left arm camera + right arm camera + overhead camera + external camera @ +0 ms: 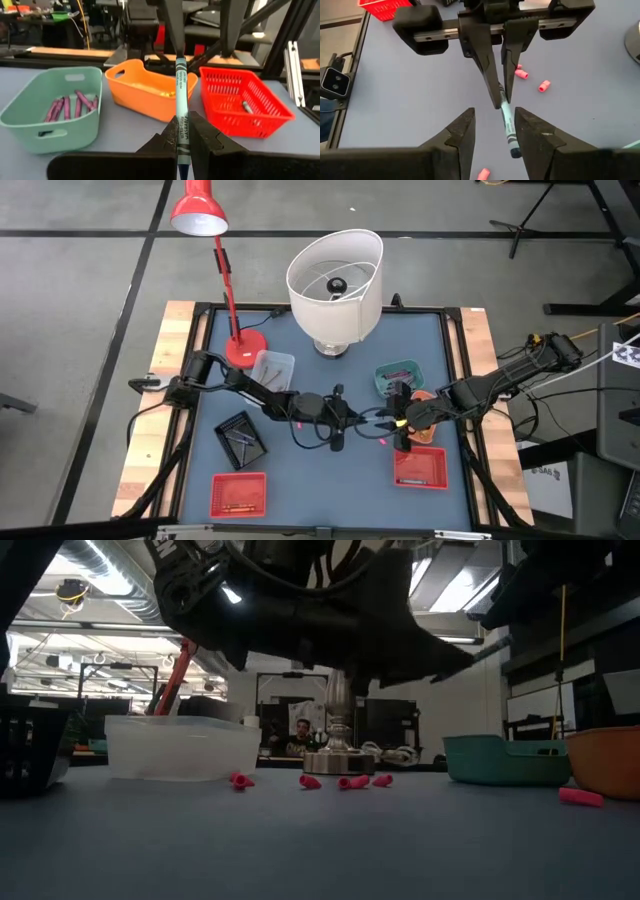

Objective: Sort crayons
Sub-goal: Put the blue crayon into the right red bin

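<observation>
A teal crayon (180,115) is pinched between the closed fingers of the left gripper (497,75), held off the desk (300,480) over its middle, a little toward the right edge. The right gripper (494,131) faces it with its fingers apart, one on each side of the crayon's free end and neither visibly touching it; this looks like a handover from one arm to the other.

The risk lies in the exchange. If the left gripper lets go before the right one has closed, the crayon would likely fall to the desk and roll. The right fingers straddle only the end of the stick, so a grip taken there could be shallow and let it pivot or slip. A crayon is brittle too, and two grippers pulling on it at once, out of line, might snap it.

Beyond the crayon stand a mint tub (55,107) holding purple crayons (67,106), an orange bin (150,92) with something yellow inside, and a red basket (242,102) with one dark stick in it; all three lie toward the desk's right edge. A wrong drop would put the teal one among another colour.

Small pink stubs (345,781) lie scattered on the blue-grey desk near its middle. A clear tub (272,366) and a black tray (241,434) sit toward the left edge, and a second red basket (238,493) near the front left corner. At the back edge stand a red desk lamp (215,240) and a white lampshade (335,285). The room behind is a workshop with ceiling lights, benches and a person in the distance.
</observation>
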Controlling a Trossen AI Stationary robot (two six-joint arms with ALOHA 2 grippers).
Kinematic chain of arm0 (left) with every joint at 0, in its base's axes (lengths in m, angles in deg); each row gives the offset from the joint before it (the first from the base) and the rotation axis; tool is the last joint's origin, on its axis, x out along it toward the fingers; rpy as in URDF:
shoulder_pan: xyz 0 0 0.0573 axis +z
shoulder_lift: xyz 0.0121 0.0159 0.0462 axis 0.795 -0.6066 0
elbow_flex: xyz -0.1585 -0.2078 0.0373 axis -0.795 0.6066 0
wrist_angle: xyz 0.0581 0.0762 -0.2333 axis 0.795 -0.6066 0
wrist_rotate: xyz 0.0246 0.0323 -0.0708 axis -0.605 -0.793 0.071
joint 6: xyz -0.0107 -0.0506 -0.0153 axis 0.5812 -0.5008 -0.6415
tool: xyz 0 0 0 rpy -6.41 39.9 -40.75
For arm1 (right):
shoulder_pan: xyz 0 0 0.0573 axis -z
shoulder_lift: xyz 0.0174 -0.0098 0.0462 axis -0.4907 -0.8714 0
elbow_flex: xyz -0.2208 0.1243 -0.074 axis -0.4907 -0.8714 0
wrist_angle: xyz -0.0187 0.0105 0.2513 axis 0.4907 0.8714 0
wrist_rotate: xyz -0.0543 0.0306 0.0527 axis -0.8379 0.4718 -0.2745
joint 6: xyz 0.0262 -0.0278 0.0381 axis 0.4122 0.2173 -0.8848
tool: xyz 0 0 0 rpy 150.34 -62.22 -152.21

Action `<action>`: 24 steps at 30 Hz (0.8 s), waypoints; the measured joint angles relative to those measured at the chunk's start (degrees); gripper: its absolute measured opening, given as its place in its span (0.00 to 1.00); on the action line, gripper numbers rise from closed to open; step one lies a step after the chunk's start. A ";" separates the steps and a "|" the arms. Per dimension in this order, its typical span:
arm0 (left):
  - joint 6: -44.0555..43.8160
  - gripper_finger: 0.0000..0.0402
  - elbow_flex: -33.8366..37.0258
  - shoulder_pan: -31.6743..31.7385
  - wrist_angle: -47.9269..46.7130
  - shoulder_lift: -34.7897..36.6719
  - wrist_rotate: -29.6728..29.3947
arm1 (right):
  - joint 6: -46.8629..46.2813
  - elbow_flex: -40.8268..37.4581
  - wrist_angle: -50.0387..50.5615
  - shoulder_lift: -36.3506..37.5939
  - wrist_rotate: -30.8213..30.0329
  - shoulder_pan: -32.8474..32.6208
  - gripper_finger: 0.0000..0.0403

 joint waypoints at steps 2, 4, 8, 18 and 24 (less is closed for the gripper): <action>0.01 0.02 0.00 -0.04 1.13 0.00 -0.06 | 0.00 0.00 0.00 0.00 -0.19 0.00 0.34; 0.01 0.02 -0.01 -0.10 2.02 0.00 -0.06 | 0.00 0.00 0.05 0.00 -0.87 -0.01 0.34; 0.02 0.02 -0.02 -0.41 2.50 0.00 0.20 | 0.02 0.00 0.11 0.00 -2.29 0.00 0.34; 0.31 0.02 -0.04 -1.14 5.23 0.07 -0.09 | 0.01 0.00 1.66 0.00 -1.61 0.00 0.34; 0.46 0.02 -0.07 -1.10 6.22 0.11 -0.11 | 0.00 0.00 1.60 0.00 -1.29 0.00 0.34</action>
